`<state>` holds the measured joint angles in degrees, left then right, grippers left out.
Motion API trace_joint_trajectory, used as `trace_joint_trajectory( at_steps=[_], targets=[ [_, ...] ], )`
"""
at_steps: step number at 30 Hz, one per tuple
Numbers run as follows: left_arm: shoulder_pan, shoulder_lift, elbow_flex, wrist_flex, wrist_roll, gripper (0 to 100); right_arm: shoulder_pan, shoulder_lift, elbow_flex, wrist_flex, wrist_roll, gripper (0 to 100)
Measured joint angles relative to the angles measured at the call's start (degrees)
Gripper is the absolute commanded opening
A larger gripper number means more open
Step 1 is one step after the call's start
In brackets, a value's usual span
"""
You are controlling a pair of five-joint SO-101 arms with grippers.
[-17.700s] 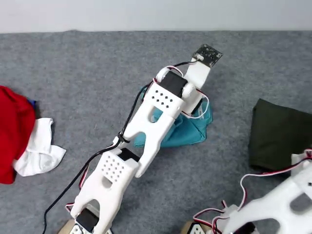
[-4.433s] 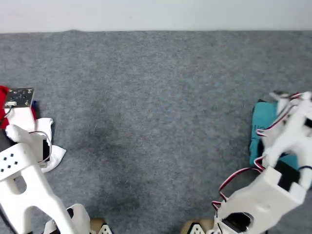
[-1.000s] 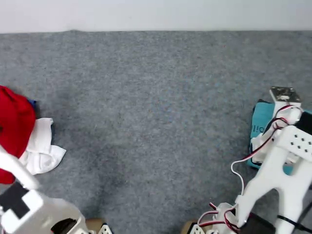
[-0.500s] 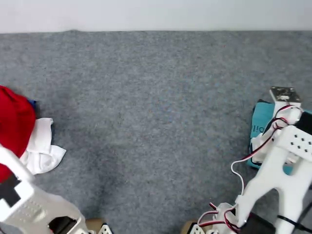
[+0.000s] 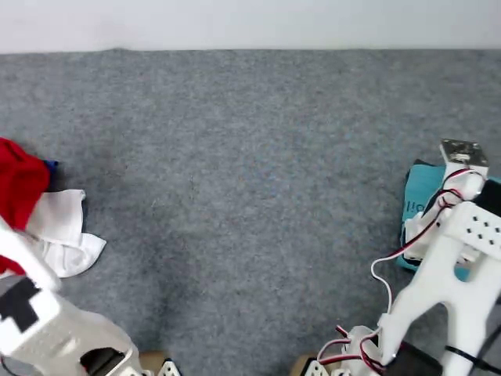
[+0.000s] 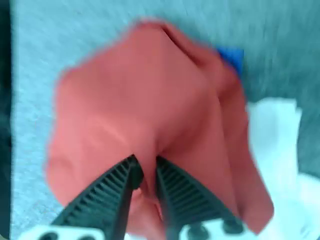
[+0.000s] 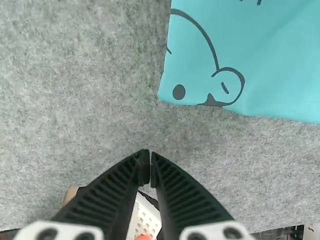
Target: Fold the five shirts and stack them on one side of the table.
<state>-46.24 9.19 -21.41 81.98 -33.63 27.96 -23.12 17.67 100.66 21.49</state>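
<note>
A red shirt lies bunched at the table's left edge, over a white shirt with a bit of blue cloth behind it. In the left wrist view my left gripper is shut on a pinch of the red shirt, with the white shirt and the blue cloth beside it. A folded teal shirt sits at the right edge. My right gripper hangs shut and empty over the grey cloth just off the teal shirt.
The grey felt table cover spreads between the two piles. The right arm stands over the right pile, and the left arm's base is at the front left corner. A pale wall runs along the table's far edge.
The red shirt has been drawn toward the table's left edge, baring more of the white shirt. The left arm swung from over the middle of the table to the red shirt. The right arm moved a little and came lower.
</note>
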Motion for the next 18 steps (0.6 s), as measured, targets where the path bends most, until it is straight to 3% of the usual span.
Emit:
trace_joint_trajectory(
  at_steps=[9, 13, 18],
  targets=[
    [15.6, -17.1, -5.9, 3.4, 17.1, 0, 0.0, -6.2, 0.0, 0.0, 1.0, 0.9],
    [28.6, -22.9, -5.9, 3.6, 23.2, 0, 0.0, -9.7, 0.0, 0.0, 4.7, 0.9],
    [46.8, -24.3, -5.4, 9.8, 24.4, 1, 0.0, -12.4, 0.0, 0.0, 7.3, 0.9]
  ],
)
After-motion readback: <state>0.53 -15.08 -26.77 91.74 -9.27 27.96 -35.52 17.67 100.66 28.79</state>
